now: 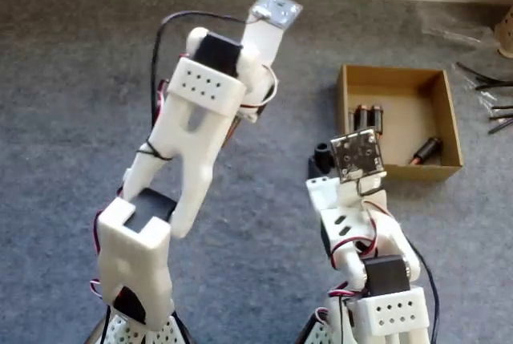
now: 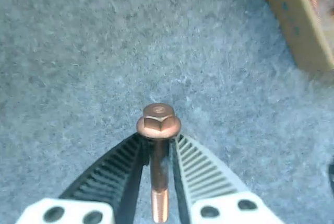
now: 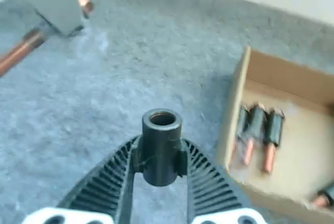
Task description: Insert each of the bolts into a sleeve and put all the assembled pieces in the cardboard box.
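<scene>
Above the grey felt-like table [image 1: 72, 79], the left gripper [image 2: 159, 143] pinches a copper-coloured bolt [image 2: 158, 126] by its shank, its ribbed black fingers [image 2: 112, 174] pressed against the shank from both sides; the hexagonal flanged head stands just past the fingertips and the threaded end points back toward the wrist. The right gripper [image 3: 159, 156] clamps a dark sleeve [image 3: 162, 145] between its fingers, the sleeve's open bore facing away from the wrist. In the high view the left arm stretches up the left side of the table, while the right arm sits low on the right, its sleeve [image 1: 322, 152] held just beside the near left corner of the cardboard box [image 1: 397, 72]. The box lies open on the table at the right. Inside it, three assembled pieces [image 1: 367, 117] lie side by side against the left wall, and a fourth one [image 1: 427, 150] lies tilted near the front right corner. Thin dark cables [image 1: 490, 97] lie on the table beyond the box's right side.
</scene>
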{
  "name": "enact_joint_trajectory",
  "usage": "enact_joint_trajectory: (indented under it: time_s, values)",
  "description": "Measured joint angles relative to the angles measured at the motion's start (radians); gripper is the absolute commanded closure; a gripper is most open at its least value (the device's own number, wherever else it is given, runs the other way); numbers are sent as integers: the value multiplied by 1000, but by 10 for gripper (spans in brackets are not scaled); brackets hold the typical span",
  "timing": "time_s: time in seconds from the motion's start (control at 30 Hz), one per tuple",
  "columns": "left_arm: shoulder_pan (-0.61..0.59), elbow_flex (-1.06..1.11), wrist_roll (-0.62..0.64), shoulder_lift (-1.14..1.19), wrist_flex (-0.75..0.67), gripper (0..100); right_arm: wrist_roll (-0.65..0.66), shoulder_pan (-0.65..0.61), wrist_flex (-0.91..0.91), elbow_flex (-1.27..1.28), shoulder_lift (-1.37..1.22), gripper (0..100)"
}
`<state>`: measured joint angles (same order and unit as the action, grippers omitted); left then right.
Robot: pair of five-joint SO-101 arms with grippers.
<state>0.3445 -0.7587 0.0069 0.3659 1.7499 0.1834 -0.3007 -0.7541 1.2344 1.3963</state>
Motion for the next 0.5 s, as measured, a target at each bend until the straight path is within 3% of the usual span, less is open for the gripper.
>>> enact_joint_trajectory:
  time_s: [0.23, 0.5]
  values:
    - [-17, 0, -3, -121, 2, 995, -6, -104, 98, 74, 0, 993]
    - [-80, 0, -55, -245, 2, 995, -8, -110, 238, 130, 0, 993]
